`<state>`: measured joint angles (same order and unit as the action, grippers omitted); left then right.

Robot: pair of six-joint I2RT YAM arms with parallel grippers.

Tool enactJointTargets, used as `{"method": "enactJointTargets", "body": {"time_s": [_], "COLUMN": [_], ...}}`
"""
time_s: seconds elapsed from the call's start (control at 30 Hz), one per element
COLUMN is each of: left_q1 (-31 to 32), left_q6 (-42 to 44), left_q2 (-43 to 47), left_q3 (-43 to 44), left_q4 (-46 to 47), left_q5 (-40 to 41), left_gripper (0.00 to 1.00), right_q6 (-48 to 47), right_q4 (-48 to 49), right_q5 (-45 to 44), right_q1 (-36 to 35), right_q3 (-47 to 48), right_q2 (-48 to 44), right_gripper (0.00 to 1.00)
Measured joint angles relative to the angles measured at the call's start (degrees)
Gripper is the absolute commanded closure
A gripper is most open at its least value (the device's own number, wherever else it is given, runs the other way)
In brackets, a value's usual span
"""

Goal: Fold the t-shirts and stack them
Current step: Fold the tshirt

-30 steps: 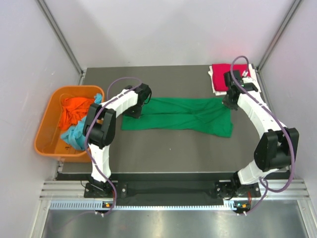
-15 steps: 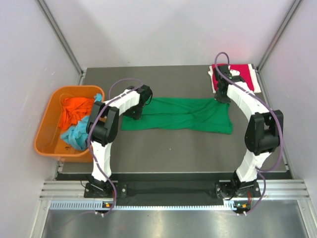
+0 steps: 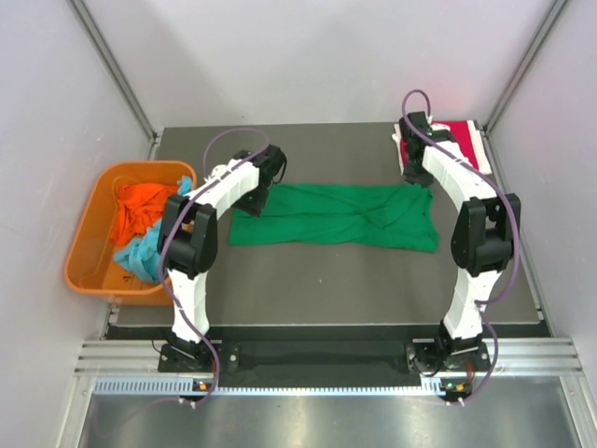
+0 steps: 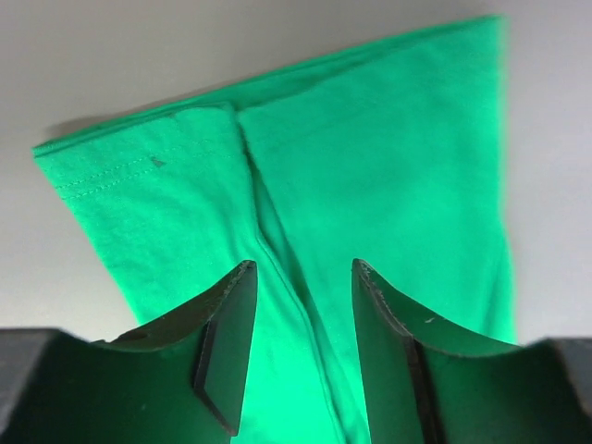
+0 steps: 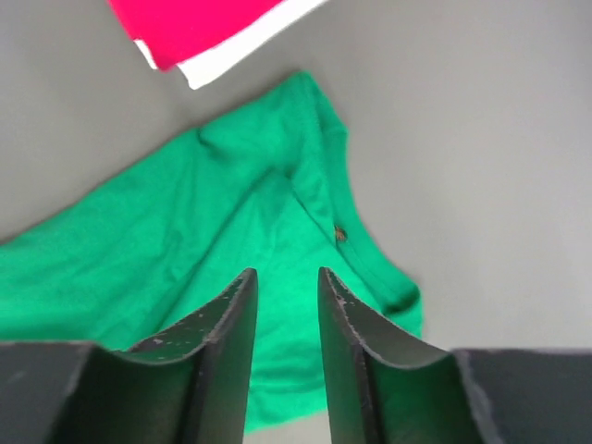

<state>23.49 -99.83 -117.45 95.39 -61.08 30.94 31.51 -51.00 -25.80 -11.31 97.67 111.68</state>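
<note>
green t-shirt is mid-table, lying flat and already folded into a long narrow strip. Its long axis runs left–right across the front of both arms. The left end is a clean squared edge with a fold line down its middle (clearest in the left wrist view). The right end is rougher, with creases crossing just right of centre.

left gripper is over the strip's left end, jaws well apart with nothing between them, only cloth showing below the gap. right gripper is over the strip's far right corner, jaws apart by a narrow slot and also gripping nothing. I can't tell the height above the cloth from either wrist view.

Key relation: the strip's axis joins the two grippers, so each arm has one short end under it. My read is that the next fold goes end over end along that axis, with one short end carried toward the other.

red t-shirt is folded at the far right corner on a white layer. It sits just beyond the green's right end, with a sliver of bare table between them. That makes the right arm the nearer one for the stacking move.

orange t-shirt and light blue t-shirt are heaped in the orange tub off the left edge, not yet folded.

Risk: the creased right end could skew the fold.
</note>
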Motion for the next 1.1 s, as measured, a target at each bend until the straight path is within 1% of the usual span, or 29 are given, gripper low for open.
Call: {"method": "enactJointTargets", "body": {"time_s": [0.1,0.17,0.33,0.4,0.5,0.63,0.77,0.93,1.1], "left_q1": [0.0,0.0,0.8,1.4,2.2,2.7,2.7,2.7,2.7], "left_q6": [5.9,10.8,23.3,27.6,33.9,42.0,47.8,51.7,53.2], "left_q2": [4.1,7.5,14.2,16.0,18.7,22.9,28.5,30.5,30.5], "left_q3": [-0.2,-1.6,-8.3,-12.0,-17.9,-25.1,-31.7,-34.2,-36.8], "left_q4": [2.0,4.7,9.5,11.4,13.9,20.2,25.8,29.9,32.3], "left_q5": [-0.7,-1.9,-4.1,-5.0,-7.9,-14.4,-19.9,-24.2,-25.9], "left_gripper": [0.54,0.55,0.57,0.57,0.57,0.57,0.55,0.55,0.54], "right_q6": [2.9,5.9,12.2,13.9,16.3,18.7,20.9,23.2,24.5], "right_q4": [-2.8,-4.1,-5.8,-6.3,-5.4,-2.7,0.5,4.8,10.4], "right_q5": [-0.2,0.2,3.9,5.1,6.8,9.5,11.0,11.4,11.1], "right_q1": [0.2,0.6,3.3,5.6,8.7,9.3,9.6,9.7,9.7], "right_q3": [0.0,-3.2,-20.1,-25.9,-32.0,-36.9,-39.7,-43.0,-45.2], "right_q2": [-2.3,-5.8,-18.1,-21.5,-24.3,-26.0,-26.0,-25.9,-24.4], "right_gripper": [0.64,0.63,0.63,0.63,0.63,0.63,0.63,0.63,0.65]}}
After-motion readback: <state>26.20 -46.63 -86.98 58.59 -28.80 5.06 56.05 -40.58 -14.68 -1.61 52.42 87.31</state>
